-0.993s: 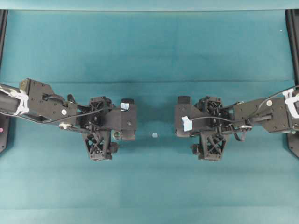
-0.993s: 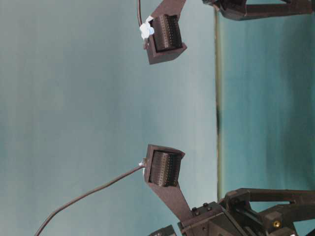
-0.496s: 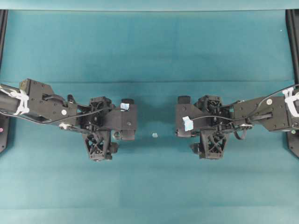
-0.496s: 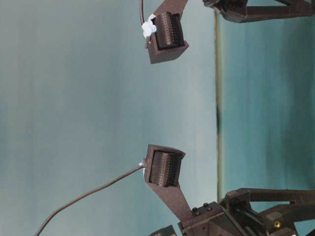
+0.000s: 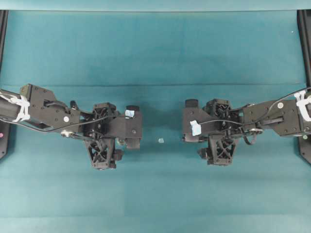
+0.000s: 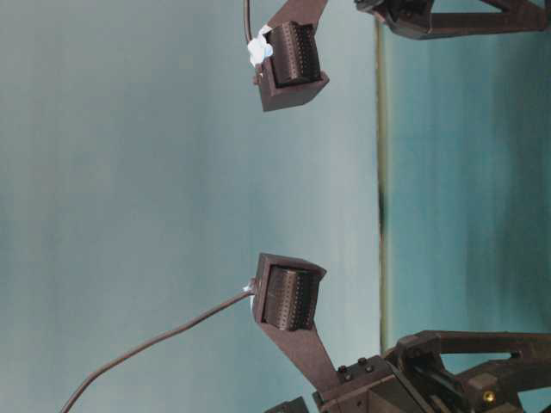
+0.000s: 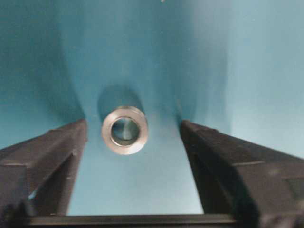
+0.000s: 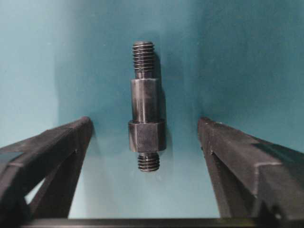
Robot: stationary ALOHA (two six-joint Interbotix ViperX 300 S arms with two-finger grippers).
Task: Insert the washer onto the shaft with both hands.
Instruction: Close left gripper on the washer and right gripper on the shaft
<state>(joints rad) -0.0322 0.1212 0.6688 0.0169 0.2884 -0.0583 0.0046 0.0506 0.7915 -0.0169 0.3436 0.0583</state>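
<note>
While both grippers sit low over the teal cloth (image 5: 155, 53), your parts lie ungripped.
Left gripper (image 7: 130, 137) straddles the washer (image 7: 124, 129), right gripper (image 8: 145, 142) the shaft (image 8: 146, 124); fingers apart, touching neither.

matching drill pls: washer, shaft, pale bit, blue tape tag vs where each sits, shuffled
Things:
1. washer
2. shaft
3. small pale bit
4. blue tape tag

Places:
A. lying on the cloth between the right gripper's open jaws, untouched
B. stuck on top of the right gripper's body
C. alone on the cloth midway between the two grippers
D. on the cloth between the left gripper's open jaws, hole facing the camera

Pairs: 1-D, 2-A, 3-C, 4-B
</note>
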